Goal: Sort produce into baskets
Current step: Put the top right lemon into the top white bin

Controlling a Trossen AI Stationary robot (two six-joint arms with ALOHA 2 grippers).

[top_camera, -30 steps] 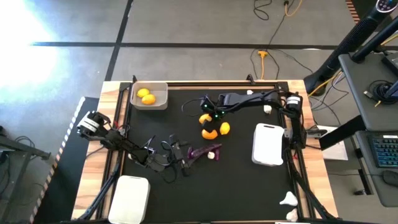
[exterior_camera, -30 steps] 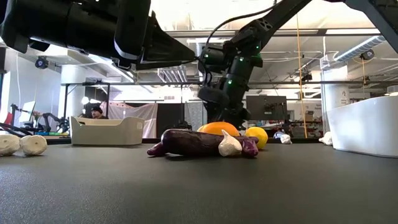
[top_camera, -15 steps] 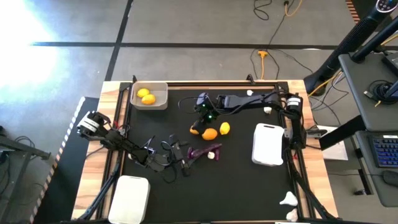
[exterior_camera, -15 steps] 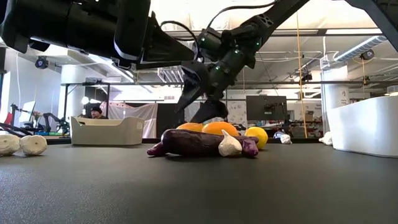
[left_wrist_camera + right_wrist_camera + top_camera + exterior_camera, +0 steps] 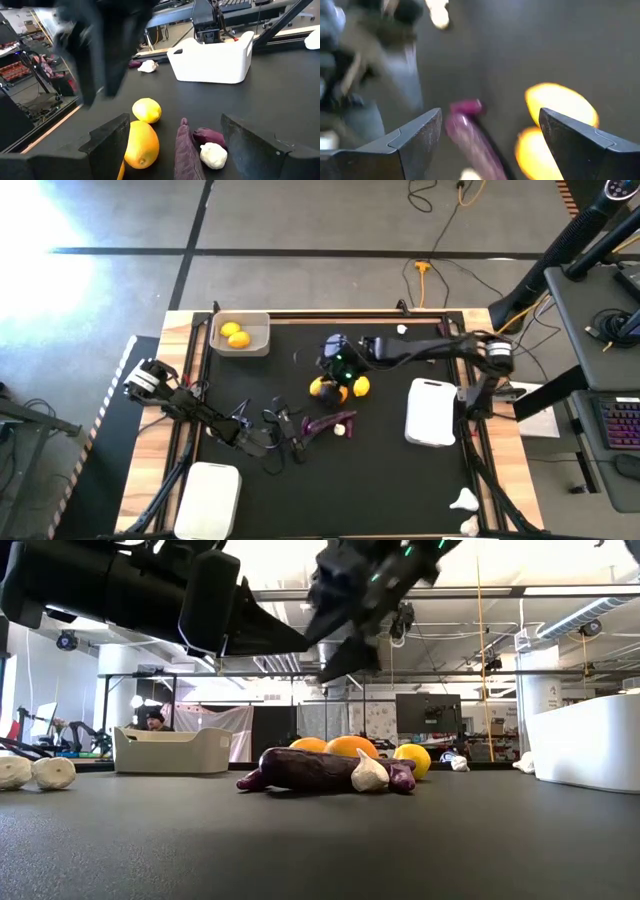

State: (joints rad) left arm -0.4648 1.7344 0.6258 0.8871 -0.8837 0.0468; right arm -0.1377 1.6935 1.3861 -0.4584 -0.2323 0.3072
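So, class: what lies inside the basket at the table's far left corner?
The high view shows two yellow citrus fruits inside the basket, lying close together. In the low view the basket's wall hides them, so nothing inside shows from there.

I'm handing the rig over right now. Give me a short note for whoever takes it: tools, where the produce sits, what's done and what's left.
Right tool: open, empty, above the loose citrus at mid-table.
Left tool: open, empty, raised near the eggplant.
Done: two citrus in the far-left basket.
Left: three loose citrus, the eggplant with a garlic bulb against it, bulbs on the mat near the right corner. The other two baskets look empty.
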